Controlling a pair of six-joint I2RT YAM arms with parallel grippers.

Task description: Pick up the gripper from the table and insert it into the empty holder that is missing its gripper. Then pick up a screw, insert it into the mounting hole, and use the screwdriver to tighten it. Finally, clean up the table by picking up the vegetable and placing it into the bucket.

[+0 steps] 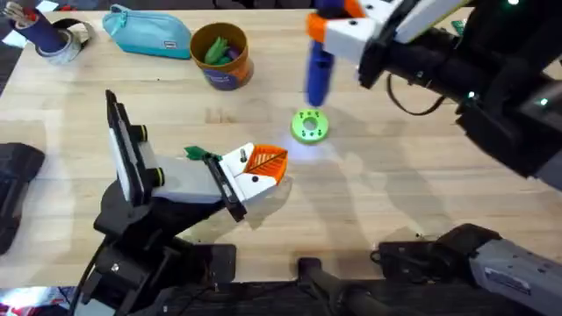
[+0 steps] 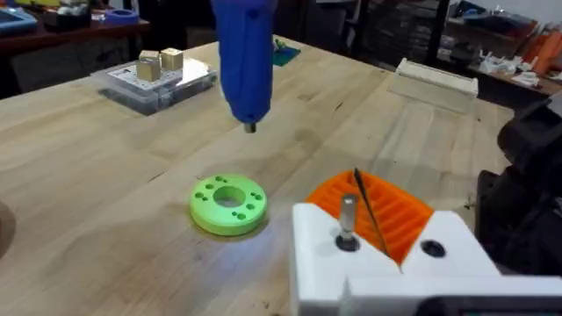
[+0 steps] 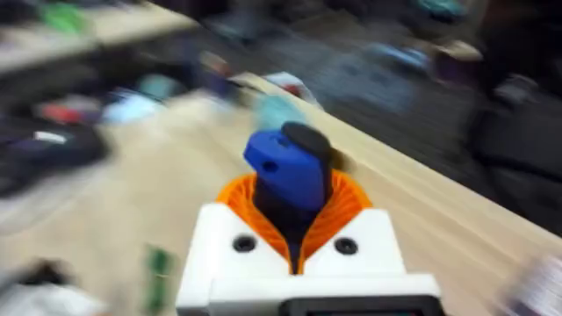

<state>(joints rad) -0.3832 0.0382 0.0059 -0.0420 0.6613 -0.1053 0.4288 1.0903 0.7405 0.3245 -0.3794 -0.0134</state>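
Over the left part of the pale wooden worktop (image 1: 395, 202), in the overhead view, is the left pincer, a white plastic block with a black bracket end and yellow-ringed black knobs; at its right end sits a small orange ribbed triangular gripper finger (image 1: 266, 162). In the left wrist view a thin metal screw (image 2: 348, 218) stands upright in a hole of a white block, just before orange ribbed pads (image 2: 386, 211). The left pincer is closed. Behind the left pincer, at the far edge, lies a teal zip pouch (image 1: 147, 32), and beside it to the right stands the round mustard-yellow bucket (image 1: 221, 57) with a purple patch and something green inside. More to the right, a flat bright green plastic ring (image 1: 309, 125) with small holes lies on the worktop. Over it hangs the thick blue cylindrical screwdriver (image 1: 320, 66), upright, its metal tip pointing down and apart from the ring. The right pincer (image 1: 338, 31), white with orange pads, is closed around the top part of the screwdriver; the right wrist view shows the blue body between the orange fingers (image 3: 347, 197).
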